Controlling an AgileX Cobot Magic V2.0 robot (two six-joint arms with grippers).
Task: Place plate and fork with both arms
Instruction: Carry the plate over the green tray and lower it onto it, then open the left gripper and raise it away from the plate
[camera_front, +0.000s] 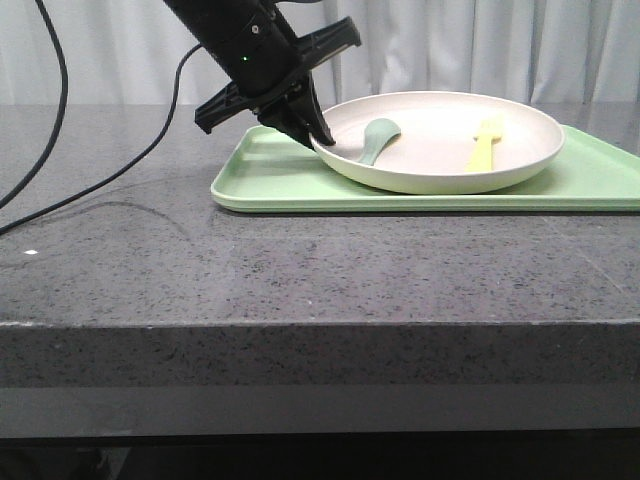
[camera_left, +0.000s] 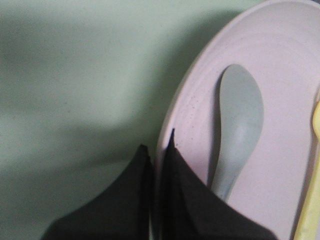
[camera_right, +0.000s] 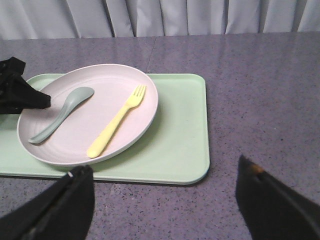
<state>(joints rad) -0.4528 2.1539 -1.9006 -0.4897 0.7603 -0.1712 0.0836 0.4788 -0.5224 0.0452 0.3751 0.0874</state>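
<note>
Right wrist view shows the right gripper (camera_right: 165, 200) nearest, fingers spread wide and empty above the table (camera_right: 260, 100). Beyond it, the tray (camera_right: 180, 150) carries the plate (camera_right: 90, 145), with the fork (camera_right: 117, 127) and a spoon (camera_right: 62, 115) lying inside. Farthest, the left gripper (camera_left: 157, 165) pinches the plate's rim. Likely step: placing the plate; next, the right arm must reach the fork.
</note>
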